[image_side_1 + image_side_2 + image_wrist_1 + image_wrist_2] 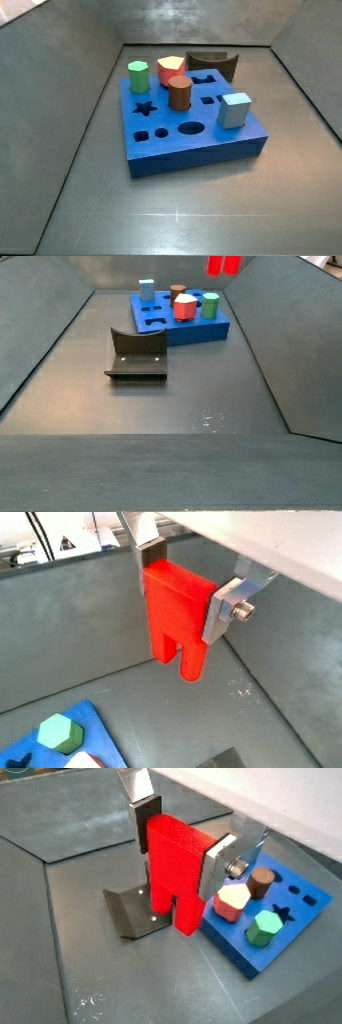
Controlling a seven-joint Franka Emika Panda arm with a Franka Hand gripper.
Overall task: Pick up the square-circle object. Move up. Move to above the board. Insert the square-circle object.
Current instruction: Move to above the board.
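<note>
Jaws pinching the square-circle object by its upper body, prongs hanging below the silver fingers, clear of the desk. Below and off to one side of the jaws: the board, with the fixture beside it.

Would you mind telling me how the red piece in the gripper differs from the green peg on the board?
The red piece is tall, blocky and two-pronged; the green peg is short and hexagonal. The red piece hangs clamped in the gripper; the green peg stands in the board. Both are upright.
</note>
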